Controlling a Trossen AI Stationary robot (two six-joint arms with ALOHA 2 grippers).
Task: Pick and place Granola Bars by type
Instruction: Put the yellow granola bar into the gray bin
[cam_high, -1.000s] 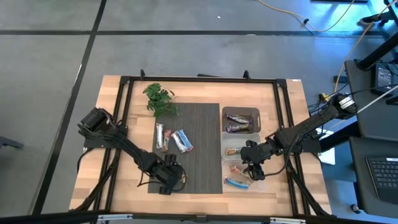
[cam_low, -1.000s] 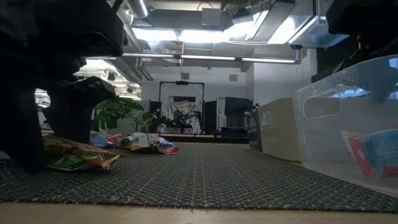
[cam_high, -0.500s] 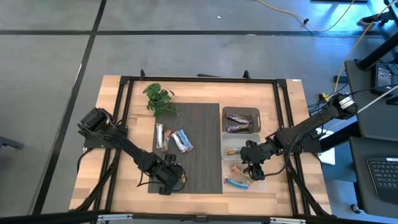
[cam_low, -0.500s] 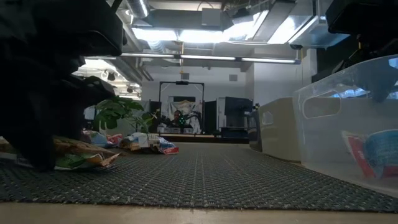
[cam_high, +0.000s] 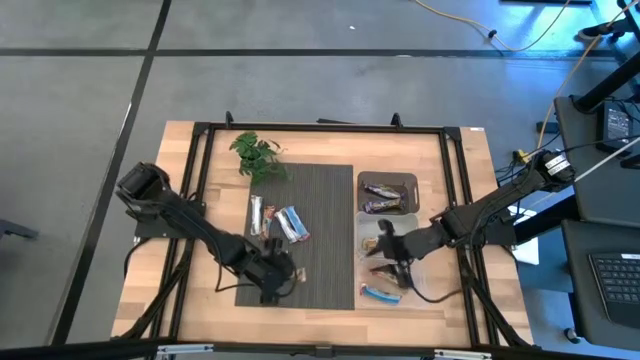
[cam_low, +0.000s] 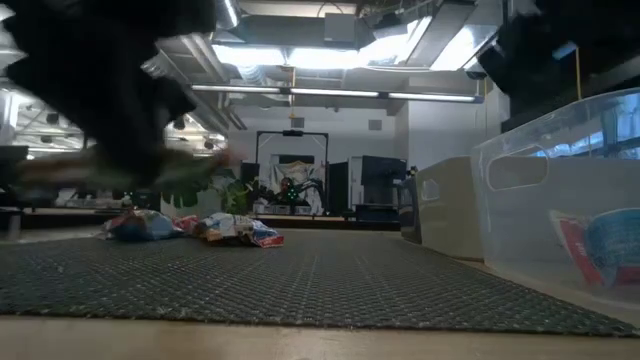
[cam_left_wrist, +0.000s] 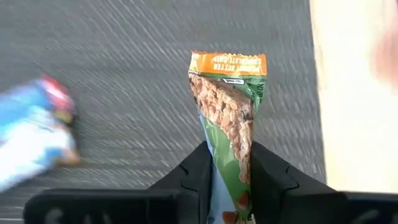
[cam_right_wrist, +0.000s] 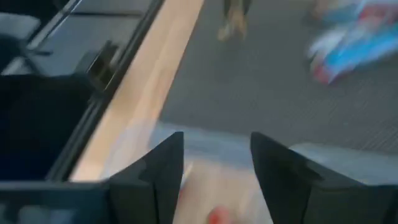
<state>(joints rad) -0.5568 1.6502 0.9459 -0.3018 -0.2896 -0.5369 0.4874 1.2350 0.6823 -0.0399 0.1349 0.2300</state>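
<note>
My left gripper (cam_high: 278, 270) is over the near part of the dark mat (cam_high: 320, 200), shut on an orange-and-green granola bar (cam_left_wrist: 229, 118). In the low view this gripper (cam_low: 120, 110) and its bar are a blur above the mat. Three more bars (cam_high: 276, 222) lie flat on the mat's middle; a blue-white-red one (cam_left_wrist: 31, 140) also shows in the left wrist view. My right gripper (cam_right_wrist: 214, 165) stands open with nothing between its fingers, over the middle clear bin (cam_high: 372, 228). My left gripper pinches the orange-and-green bar between its two fingers (cam_left_wrist: 198, 177), near one end (cam_left_wrist: 231, 168). The rest of the bar sticks out ahead of the fingertips, and its crimped orange end (cam_left_wrist: 227, 63) is free. The bar is lifted clear of the mat.
Three bins stand in a row right of the mat: the far one (cam_high: 404, 182) holds purple-brown bars, the middle an orange-tan bar, the near one (cam_high: 398, 303) a blue bar. A green plant sprig (cam_high: 258, 158) lies at the mat's far left corner. A black frame (cam_high: 320, 128) rims the table.
My left gripper has taken hold of the orange-and-green bar, which lay on the mat's near part, and has lifted it clear while moving toward the far edge. My right gripper has moved up and toward the table's left edge.
</note>
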